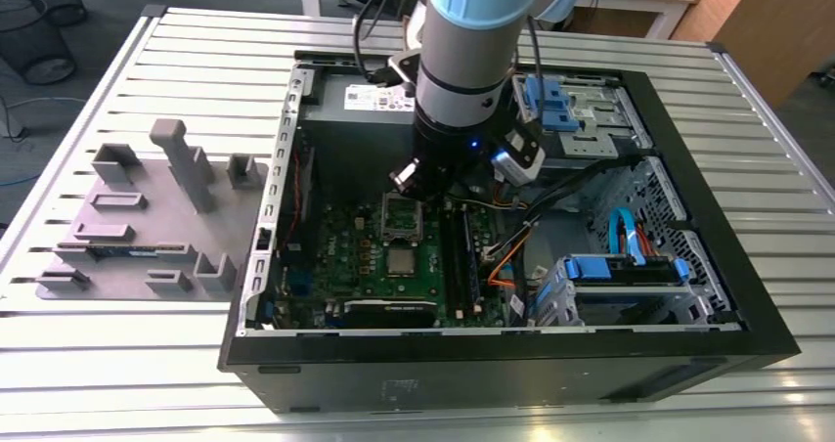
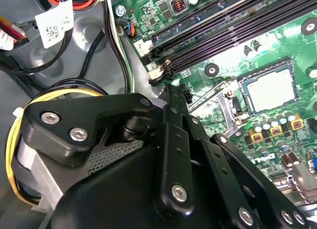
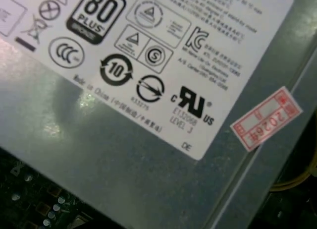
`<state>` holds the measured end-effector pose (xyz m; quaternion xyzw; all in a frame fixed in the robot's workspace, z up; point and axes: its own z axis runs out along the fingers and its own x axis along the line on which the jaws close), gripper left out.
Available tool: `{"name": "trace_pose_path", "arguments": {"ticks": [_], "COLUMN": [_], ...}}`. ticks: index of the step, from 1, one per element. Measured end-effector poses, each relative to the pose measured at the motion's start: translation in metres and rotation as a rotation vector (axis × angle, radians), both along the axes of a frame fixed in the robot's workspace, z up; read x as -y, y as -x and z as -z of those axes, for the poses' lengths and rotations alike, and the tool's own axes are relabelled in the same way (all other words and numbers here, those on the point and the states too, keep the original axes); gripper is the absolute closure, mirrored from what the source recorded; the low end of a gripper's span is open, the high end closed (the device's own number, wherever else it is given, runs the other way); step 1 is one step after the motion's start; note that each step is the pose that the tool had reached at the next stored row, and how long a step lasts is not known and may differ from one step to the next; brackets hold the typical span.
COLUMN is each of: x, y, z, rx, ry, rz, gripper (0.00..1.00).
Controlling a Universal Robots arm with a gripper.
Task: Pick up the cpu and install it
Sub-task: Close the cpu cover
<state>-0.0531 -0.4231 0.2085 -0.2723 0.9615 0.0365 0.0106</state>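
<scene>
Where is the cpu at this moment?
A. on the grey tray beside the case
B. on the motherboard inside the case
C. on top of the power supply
B: in the second wrist view the cpu lies flat on the green motherboard.

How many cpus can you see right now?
1: the cpu lies in its socket on the green motherboard, inside the computer case. Others may be hidden behind the arm.
</scene>
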Motion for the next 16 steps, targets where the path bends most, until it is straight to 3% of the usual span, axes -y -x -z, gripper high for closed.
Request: {"name": "trace_pose_path", "arguments": {"ticks": [4, 8, 16], "x": [0.0025, 0.0039, 0.0041], "y": [0.0002, 0.0002, 0.0006], "z": [-0.0041, -0.0070, -0.0078], "rx": [0.0027, 0.0032, 0.0036], "ry": [-0.0022, -0.0109, -0.0128], "rz": [-0.004, -0.006, -0.006], "gripper": [0.89, 0.89, 0.89]}}
